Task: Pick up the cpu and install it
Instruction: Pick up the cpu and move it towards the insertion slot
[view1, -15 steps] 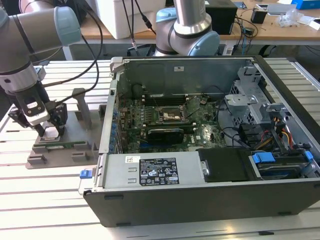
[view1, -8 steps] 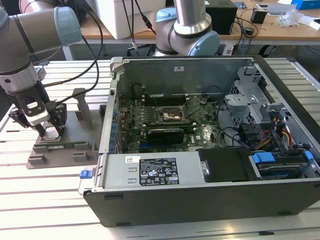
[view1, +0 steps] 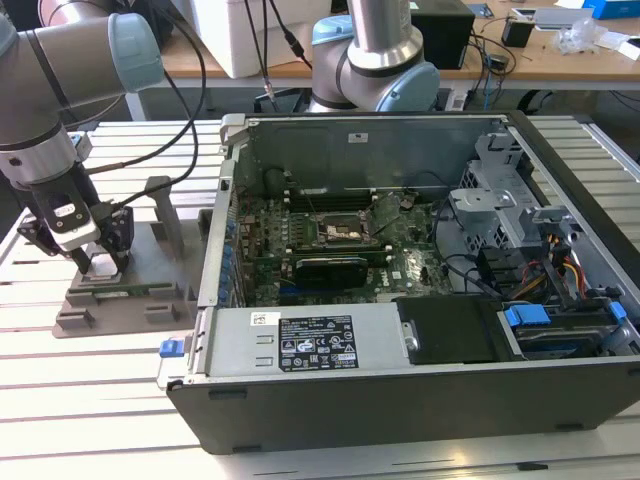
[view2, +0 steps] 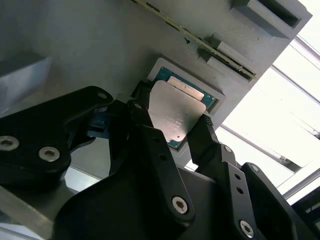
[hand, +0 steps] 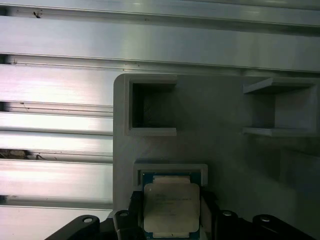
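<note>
Exterior view
Surface: a slatted aluminium table that carries everything.
Room: a wooden desk runs along twelve o'clock, strewn with cables and small boxes.
Arm: the working arm comes in from ten o'clock, and its gripper is down on a grey holder tray at nine o'clock.
Around: an open computer case fills the centre through to three o'clock. Its motherboard is exposed, with the socket near the middle, well apart from the tray.
In the way: the case's raised wall stands between the tray and the socket. A second arm's base rises at twelve o'clock, behind the case.

Second wrist view
Cpu: the cpu lies silver side up in a shallow framed recess of the tray, a thin green edge showing around it.
Fingers: the black fingers stand closed in against two opposite sides of the cpu, touching it; it sits in its recess, not lifted.

First wrist view
Extra here: a deep square pocket in the tray, just beyond the cpu, and an open-sided bracket beside that pocket.
Slats: the table's ribs pass beside the tray's rounded corner.
Cpu: seen squarely, framed by the recess rim, a finger at each flank.
</note>
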